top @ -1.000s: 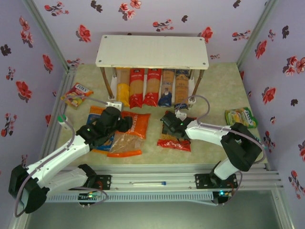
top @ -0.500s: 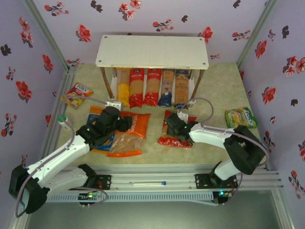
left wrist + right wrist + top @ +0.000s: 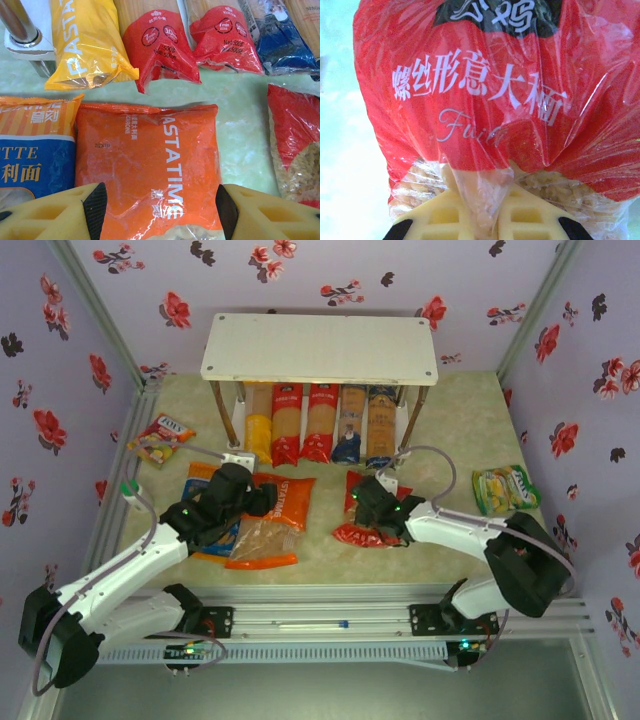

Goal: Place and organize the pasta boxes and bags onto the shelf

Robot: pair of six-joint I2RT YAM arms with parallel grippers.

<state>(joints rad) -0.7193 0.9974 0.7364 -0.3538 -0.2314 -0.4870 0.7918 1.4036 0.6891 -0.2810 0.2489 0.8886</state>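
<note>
Because the red bag is slack and lies flat, the right pincer takes it by a pinched-up ridge of clear film. Its pads are almost together with that fold caught between them, and the printed red part stretches away ahead of the fingertips. Such a hold probably lifts the bag hanging loose, and the thin film may slip or tear.

The left pincer is spread wide and holds nothing. It hovers well above the far, printed part of the orange bag, likely to go down and gather the plastic in the same way. The blue-orange bag lies touching that one, on its left.

Ahead of both pincers stands the shelf. The five packs lie side by side under its top board, ends toward the arms. That row looks full, so the bags seem meant for the bare top board.
</note>
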